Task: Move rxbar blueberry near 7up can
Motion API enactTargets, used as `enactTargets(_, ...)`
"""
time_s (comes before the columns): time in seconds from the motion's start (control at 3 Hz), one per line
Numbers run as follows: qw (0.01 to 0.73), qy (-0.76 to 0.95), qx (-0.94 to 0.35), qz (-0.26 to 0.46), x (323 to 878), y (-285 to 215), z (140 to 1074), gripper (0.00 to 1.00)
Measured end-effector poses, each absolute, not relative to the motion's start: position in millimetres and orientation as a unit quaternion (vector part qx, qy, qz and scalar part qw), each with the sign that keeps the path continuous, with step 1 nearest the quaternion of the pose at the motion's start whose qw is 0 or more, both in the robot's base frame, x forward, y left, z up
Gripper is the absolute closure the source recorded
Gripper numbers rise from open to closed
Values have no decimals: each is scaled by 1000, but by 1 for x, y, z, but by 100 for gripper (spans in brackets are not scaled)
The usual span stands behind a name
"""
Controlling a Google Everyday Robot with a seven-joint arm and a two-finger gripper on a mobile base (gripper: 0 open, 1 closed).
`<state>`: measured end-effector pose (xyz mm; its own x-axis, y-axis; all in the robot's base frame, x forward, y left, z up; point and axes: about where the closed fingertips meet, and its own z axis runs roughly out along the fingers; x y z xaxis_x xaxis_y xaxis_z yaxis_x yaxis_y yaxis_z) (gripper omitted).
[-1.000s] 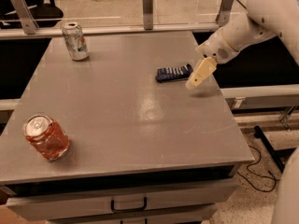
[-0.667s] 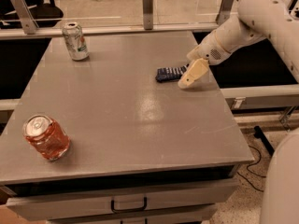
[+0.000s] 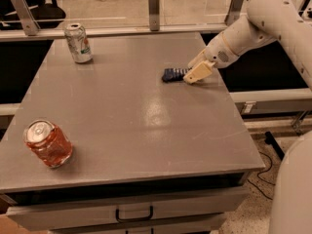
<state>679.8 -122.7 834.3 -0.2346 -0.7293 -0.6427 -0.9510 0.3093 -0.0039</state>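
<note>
The rxbar blueberry [image 3: 172,74] lies flat at centre right of the grey table [image 3: 146,130], its pale lettering unreadable. The gripper [image 3: 195,70] sits at the bar's right end; whether it is spread or pinching, I cannot tell. The 7up can [image 3: 78,43] stands upper left, showing green and red marks. An orange-red can [image 3: 48,143] sits tilted at lower left.

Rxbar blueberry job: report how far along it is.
Done: the gripper is down at the right end of the rxbar blueberry. In hand: apparently taking hold of the bar, which lies on the table. Left: the whole carry, since the 7up can stands far off at the back left corner.
</note>
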Motion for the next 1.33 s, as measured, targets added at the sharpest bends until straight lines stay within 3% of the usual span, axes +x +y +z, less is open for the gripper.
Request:
enactTargets(0.33,286,751,-559,207,669,-120,845,88)
enactTargets(0.67,298,741,-564,209,657,-124,860,100)
enactTargets(1.33,337,715,-579,200,644,-127,905,100)
